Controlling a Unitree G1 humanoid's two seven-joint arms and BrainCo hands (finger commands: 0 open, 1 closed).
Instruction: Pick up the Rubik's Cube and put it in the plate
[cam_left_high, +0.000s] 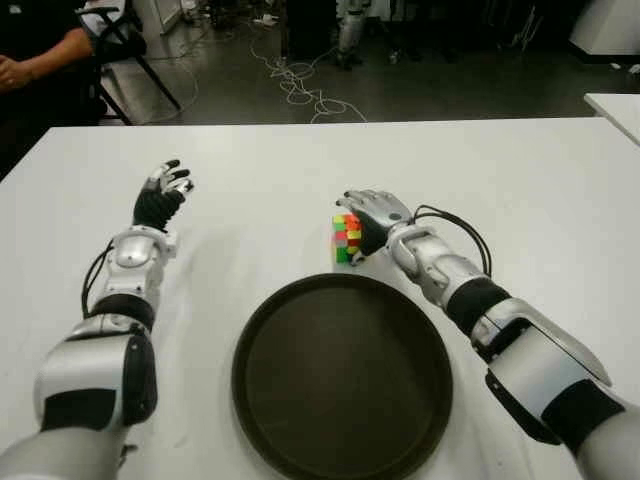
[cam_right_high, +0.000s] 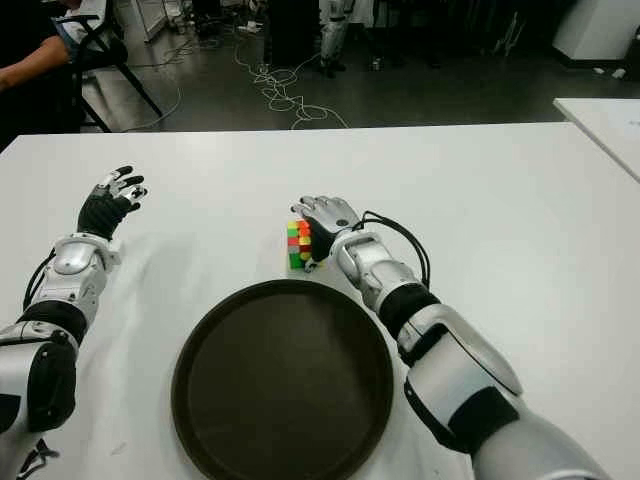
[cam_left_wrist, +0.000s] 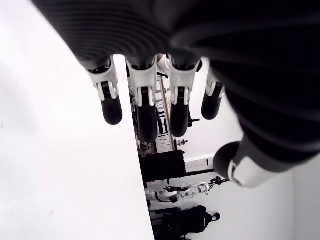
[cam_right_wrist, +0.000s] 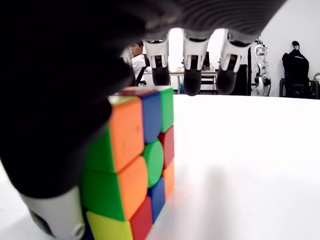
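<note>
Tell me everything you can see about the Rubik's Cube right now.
The Rubik's Cube is a scrambled three-by-three of glossy plastic showing orange, green, blue, red and yellow stickers. It sits flat on the white table, just beyond the dark round plate. The right hand is at it, thumb against one side, the fingers extended above it, not closed around it.

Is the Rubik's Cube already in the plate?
No, the Rubik's Cube stands on the white table beyond the plate, with the right hand over it.
</note>
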